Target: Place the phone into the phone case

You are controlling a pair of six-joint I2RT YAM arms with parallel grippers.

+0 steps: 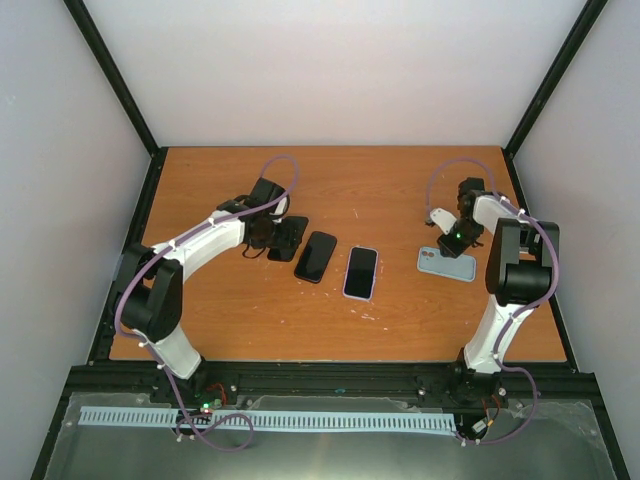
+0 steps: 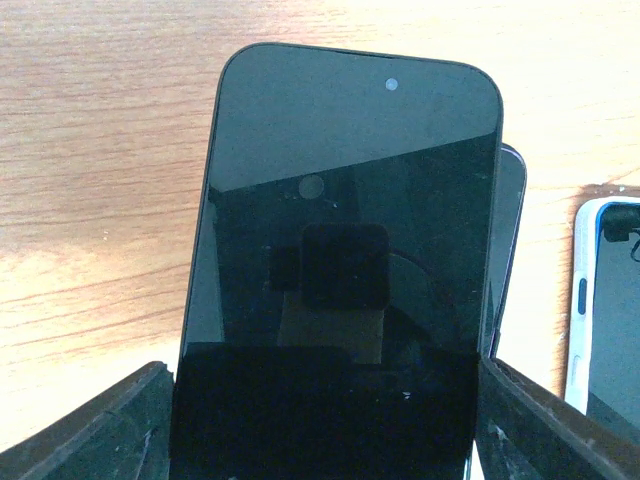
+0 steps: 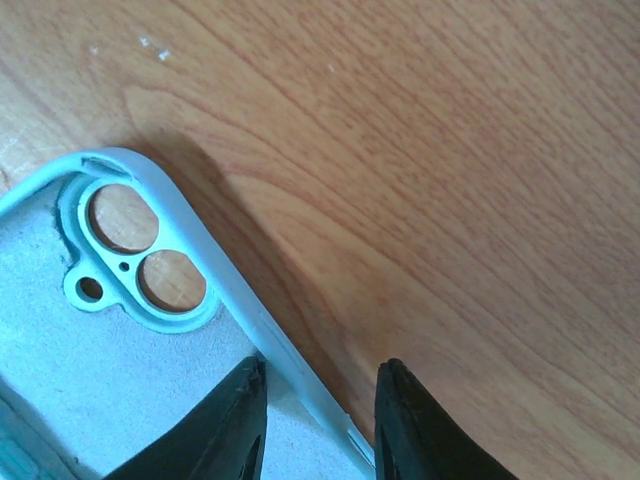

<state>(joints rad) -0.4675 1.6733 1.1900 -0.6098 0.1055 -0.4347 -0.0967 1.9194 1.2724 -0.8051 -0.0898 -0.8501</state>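
Item: phone (image 2: pixel 340 250), black, clamped across its width by left gripper (image 2: pixel 325 405), well apart from phone case (image 3: pixel 120 370), on the left-arm side of it. Second tool, right gripper (image 3: pixel 318 405): jaws apart, astride that case's side wall, not pinching it. Hazards: phone may slip from its smooth edge grip, or clip the dark phone (image 1: pixel 316 256) lying between it and the case; unheld case may skid under insertion. Setting: wooden table (image 1: pixel 400 190), pale walls (image 1: pixel 330 70), black frame (image 1: pixel 115 75)

phone case (image 3: pixel 110 400) | rim between parted fingers of right gripper (image 3: pixel 322 375)
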